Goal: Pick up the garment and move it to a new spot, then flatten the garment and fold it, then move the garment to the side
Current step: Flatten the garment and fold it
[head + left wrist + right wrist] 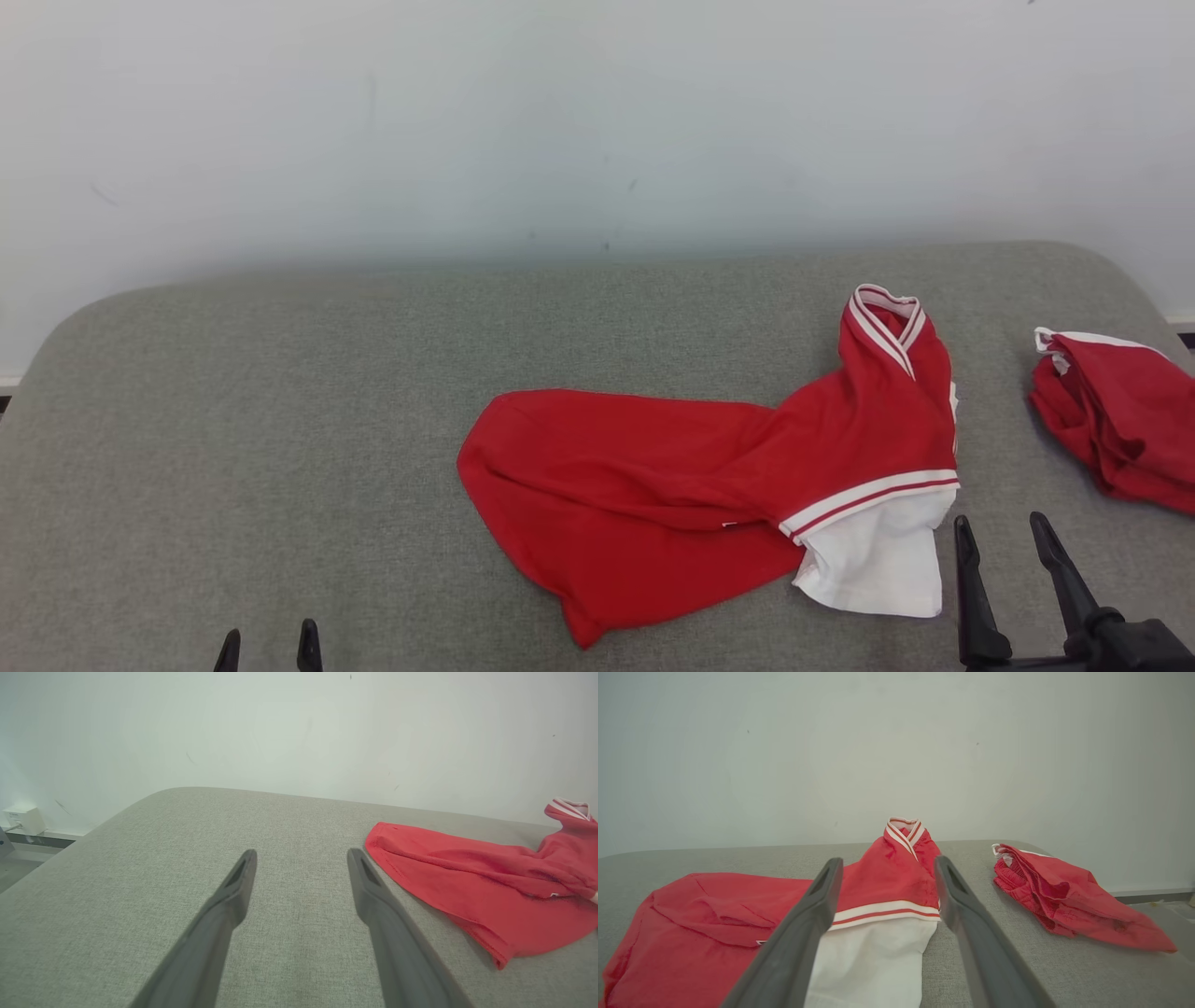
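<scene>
My right claw [1000, 521] hangs released and empty just beside the white part of the garment [691, 485]. My left claw [269, 633] is spread too, well apart from it. The red garment lies rumpled mid-way across the grey surface [280, 420], neither flat nor folded. I judge flattening, folding and setting aside all remain.

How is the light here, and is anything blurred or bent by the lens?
Head view: soft, even light; faint shadow under the red shirt; the grey cushion looks bowed. Left wrist view: the left claw looks stretched and soft near the bottom. Right wrist view: cloth sharp, thin shadow beside the second red garment.
</scene>
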Tool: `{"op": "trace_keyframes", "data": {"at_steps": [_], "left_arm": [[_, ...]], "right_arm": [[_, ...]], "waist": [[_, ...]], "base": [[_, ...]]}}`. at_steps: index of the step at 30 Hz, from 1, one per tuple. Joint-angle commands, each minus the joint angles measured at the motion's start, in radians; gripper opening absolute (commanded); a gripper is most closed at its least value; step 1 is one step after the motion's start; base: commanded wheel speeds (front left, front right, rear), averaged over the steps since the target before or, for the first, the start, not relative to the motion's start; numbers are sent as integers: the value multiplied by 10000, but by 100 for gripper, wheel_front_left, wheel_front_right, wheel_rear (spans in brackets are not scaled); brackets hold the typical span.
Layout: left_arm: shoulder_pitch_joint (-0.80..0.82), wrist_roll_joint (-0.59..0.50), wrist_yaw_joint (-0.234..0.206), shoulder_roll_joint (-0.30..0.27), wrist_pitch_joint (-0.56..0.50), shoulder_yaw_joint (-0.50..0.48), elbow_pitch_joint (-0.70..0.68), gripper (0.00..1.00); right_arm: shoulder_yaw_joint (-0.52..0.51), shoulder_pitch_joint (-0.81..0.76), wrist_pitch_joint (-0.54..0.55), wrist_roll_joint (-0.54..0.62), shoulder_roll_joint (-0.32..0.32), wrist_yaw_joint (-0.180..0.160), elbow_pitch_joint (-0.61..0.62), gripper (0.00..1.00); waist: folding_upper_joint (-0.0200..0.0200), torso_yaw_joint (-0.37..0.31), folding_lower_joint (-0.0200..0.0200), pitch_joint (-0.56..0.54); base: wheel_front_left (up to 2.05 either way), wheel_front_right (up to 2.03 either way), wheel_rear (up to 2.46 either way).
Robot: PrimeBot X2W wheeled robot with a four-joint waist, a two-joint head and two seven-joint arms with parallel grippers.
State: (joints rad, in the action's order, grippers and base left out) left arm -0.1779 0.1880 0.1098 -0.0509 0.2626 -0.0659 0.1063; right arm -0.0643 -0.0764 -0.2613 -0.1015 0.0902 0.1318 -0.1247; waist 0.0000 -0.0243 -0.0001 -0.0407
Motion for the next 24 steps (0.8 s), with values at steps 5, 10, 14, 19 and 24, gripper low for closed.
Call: {"op": "trace_keyframes", "data": {"at_steps": [5, 10, 14, 19, 24], "left_arm": [[-70, 49, -20, 12, 30, -94, 67, 100], [20, 73, -24, 11, 30, -151, 137, 100], [416, 154, 25, 12, 29, -141, 704, 100], [1517, 169, 106, -110, 25, -51, 2077, 100], [3099, 285, 119, -253, -597, 227, 3527, 100]], "right_arm": [[-27, -202, -43, 128, -131, -20, 241, 100], [108, -164, -44, 53, -196, -20, 242, 100], [271, -48, -45, 2, -225, -20, 195, 100], [540, 123, -46, -41, -246, -20, 203, 100], [791, 264, -46, -91, -249, -20, 152, 100]], "waist": [[0, -134, 1, 24], [0, -208, 1, 54], [0, -345, 1, 147], [0, -711, 1, 379], [0, -1244, 1, 685]], "base": [[0, 0, 0], [0, 0, 0], [0, 0, 0], [0, 0, 0], [0, 0, 0]]}}
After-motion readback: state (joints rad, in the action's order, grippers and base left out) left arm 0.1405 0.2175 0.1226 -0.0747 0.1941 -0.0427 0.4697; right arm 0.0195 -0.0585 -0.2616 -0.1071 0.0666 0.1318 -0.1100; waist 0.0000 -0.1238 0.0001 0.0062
